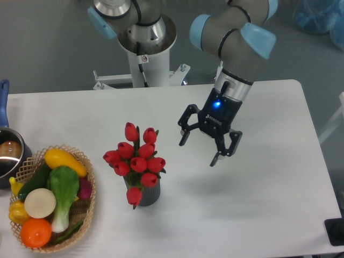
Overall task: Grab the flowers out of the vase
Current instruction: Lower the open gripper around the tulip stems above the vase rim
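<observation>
Just right of the flowers point(137, 160), the tool point(199, 151), fingers spread.

A blue light is glowing on the black gripper point(199, 151); the grey arm point(228, 24) is wearing pale-blue joint caps.
</observation>
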Motion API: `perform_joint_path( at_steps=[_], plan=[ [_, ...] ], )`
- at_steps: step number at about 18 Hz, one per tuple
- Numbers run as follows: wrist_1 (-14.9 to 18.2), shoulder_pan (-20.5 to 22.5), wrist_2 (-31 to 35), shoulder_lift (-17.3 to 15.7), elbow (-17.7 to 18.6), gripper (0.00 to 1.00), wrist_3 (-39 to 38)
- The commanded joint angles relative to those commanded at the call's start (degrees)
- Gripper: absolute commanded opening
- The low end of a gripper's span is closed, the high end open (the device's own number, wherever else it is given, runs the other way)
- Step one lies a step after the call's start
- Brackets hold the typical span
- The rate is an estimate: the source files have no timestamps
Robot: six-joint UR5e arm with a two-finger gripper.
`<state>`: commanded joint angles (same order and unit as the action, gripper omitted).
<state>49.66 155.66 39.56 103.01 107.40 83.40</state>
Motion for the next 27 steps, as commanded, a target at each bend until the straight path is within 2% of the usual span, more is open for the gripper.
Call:
perform_joint_path(
  at_steps=[2,5,7,14,18,22,27],
  plan=[
    [-0.09,0.26,-4.11,0.09,1.58,1.0,0.1],
    [0.0,1.57,-13.78,0.17,3.96,1.0,-0.08],
    [0.0,2.2,-16.61,0.18,5.19,1.0,-0.78],
    [-0.26,1.58,-17.76,-1.66,10.55,1.0,0.36],
    [-0.26,1.32,-20.4,-2.11,12.4,1.0,1.32],
    [-1.49,0.53,-23.03,-1.15,11.96,1.0,3.61],
    [-3.16,0.17,-23.3,1.58,10.29,1.0,6.51]
  ],
)
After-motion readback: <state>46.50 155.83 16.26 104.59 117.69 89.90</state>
